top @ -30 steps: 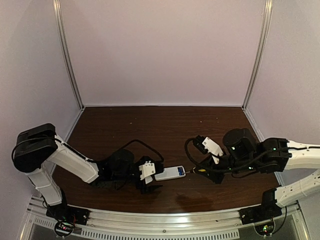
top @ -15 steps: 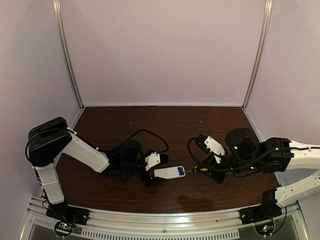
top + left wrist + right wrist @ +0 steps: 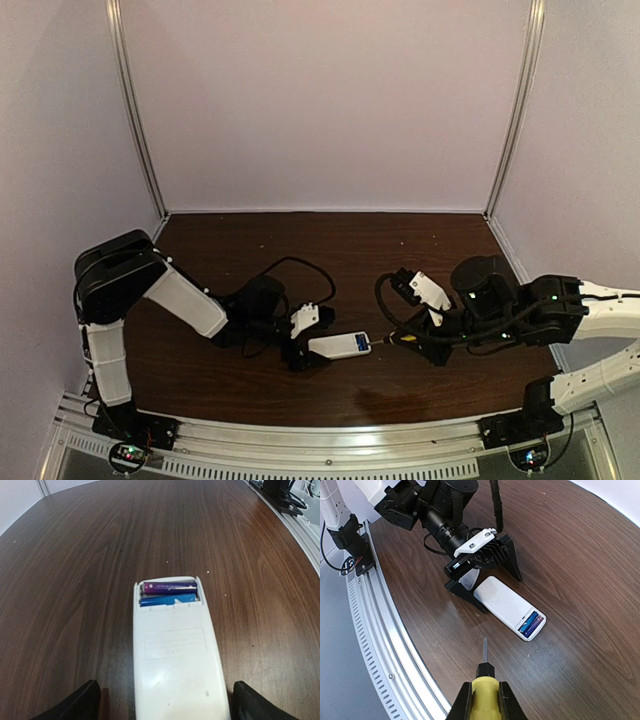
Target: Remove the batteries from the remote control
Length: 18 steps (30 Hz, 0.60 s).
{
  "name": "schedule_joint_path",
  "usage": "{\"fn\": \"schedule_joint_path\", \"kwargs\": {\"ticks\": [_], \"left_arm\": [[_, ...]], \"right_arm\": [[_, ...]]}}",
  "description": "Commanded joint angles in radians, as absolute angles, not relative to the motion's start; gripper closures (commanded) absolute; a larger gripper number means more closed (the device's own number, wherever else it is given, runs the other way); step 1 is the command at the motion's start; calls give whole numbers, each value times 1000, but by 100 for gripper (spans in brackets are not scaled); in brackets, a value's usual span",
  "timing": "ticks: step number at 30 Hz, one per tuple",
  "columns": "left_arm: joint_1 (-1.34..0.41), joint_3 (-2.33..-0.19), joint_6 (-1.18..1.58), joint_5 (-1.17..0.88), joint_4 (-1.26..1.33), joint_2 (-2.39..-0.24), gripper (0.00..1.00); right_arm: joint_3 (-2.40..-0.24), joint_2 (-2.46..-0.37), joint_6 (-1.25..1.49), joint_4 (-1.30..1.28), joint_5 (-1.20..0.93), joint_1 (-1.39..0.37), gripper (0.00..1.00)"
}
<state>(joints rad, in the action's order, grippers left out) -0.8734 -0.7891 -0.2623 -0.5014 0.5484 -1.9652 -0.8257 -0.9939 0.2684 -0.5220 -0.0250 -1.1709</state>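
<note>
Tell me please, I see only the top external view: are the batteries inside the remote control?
Observer: Yes. The left wrist view shows two batteries exposed at the far end of the remote control.
Operator: What does the right gripper hold?
Observer: It is shut on a yellow-handled screwdriver, the tip not touching the remote.
Operator: And the left gripper?
Observer: Open, with the remote's near end lying between the jaws.

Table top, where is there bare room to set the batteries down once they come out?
Bare wood runs across the table between the back wall and both arms, and in a strip between the remote control and the near rail. Crowded: the middle, where the left gripper straddles the remote and the right gripper aims the screwdriver at its battery end.
</note>
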Motion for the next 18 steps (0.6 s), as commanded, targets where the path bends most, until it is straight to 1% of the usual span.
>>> {"fn": "schedule_joint_path", "kwargs": {"ticks": [1, 10, 13, 18], "left_arm": [[-850, -835, -238, -603, 540, -2014, 8], [-848, -893, -250, -630, 508, -2079, 15], [-848, -905, -257, -645, 490, -2087, 25], [-848, -904, -283, -656, 471, -2073, 47]], "right_arm": [[-829, -991, 277, -512, -5, -1167, 100], [-833, -989, 277, -512, -6, -1166, 100], [-831, -983, 277, -511, -5, -1166, 100], [-830, -980, 277, -510, -5, -1166, 100]]}}
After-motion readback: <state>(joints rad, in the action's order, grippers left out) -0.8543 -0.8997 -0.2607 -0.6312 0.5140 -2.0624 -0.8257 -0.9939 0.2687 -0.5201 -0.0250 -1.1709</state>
